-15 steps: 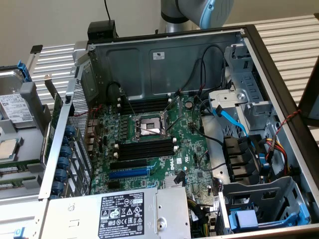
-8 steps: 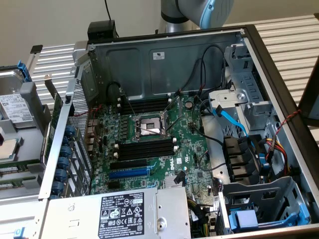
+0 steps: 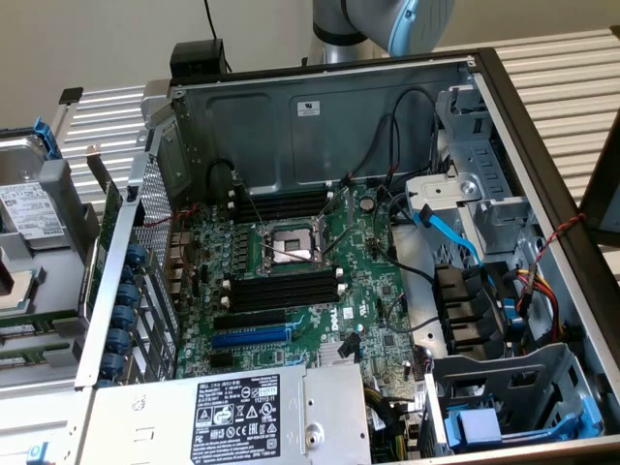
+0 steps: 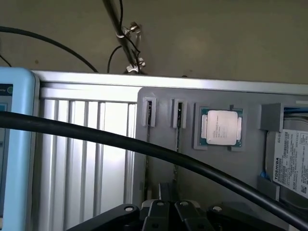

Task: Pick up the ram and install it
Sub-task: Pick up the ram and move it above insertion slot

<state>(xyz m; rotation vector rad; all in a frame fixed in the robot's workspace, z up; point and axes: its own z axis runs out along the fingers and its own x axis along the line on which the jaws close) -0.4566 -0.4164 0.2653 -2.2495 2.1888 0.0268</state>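
The gripper [image 4: 169, 212] is clenched, its fingers pressed together with nothing visible between them. In the wrist view it hangs over a gray holder [image 4: 250, 103] that lies on the ribbed metal counter [image 4: 82, 144], outside the open computer case [image 3: 320, 116].

The ram [image 4: 178, 118] stands on its long edge in a narrow slot of this holder, so it appears as one thin dark line running toward the gripper. A second stick [image 4: 149, 114] stands in the next slot, just beside it and parallel. A processor [image 4: 221, 127] lies flat in a pocket on the other side of the ram, and past it a hard drive [image 4: 291, 163]. A thick black cable [image 4: 96, 137] crosses in front of the holder. It is not possible to tell which of the two sticks the gripper is nearer to.

In the exterior view part of the arm [image 3: 387, 24] shows behind the far wall of the case. On the motherboard [image 3: 368, 281] the black memory slots [image 3: 281, 291] look empty, so the ram is probably not picked up yet.

The ram should be light, stiff and thin, but also fragile: the chips and the contact edge should not be squeezed or scraped. The best hold seems to be across the two flat faces near the middle of the upper edge, which keeps the stick level and upright.
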